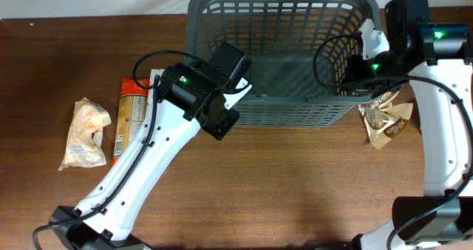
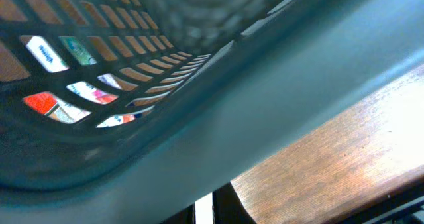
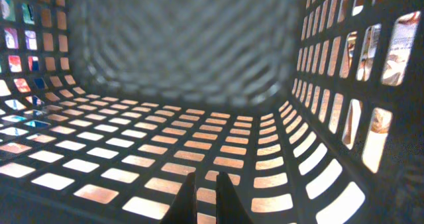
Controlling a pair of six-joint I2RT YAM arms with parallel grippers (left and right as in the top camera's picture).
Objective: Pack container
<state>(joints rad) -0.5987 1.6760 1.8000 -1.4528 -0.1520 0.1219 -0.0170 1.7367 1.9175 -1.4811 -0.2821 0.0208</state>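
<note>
Dark grey shopping basket (image 1: 295, 117) sits at the tabletop's far edge, right of centre. Left jaws are pressed together at its near-left corner, outside the wall. Right jaws are pressed together inside it, by the right wall. Pale crumpled bag (image 1: 87, 133) and flat packet (image 1: 133, 117) lie near the left edge. Brown pouch (image 1: 386, 120) lies just beside the basket's near-right corner.

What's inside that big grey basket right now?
Nothing packed yet: the floor of the basket shows bare. Only the right gripper, shut, pokes in. From above, the right arm hides the strip along that wall.
</note>
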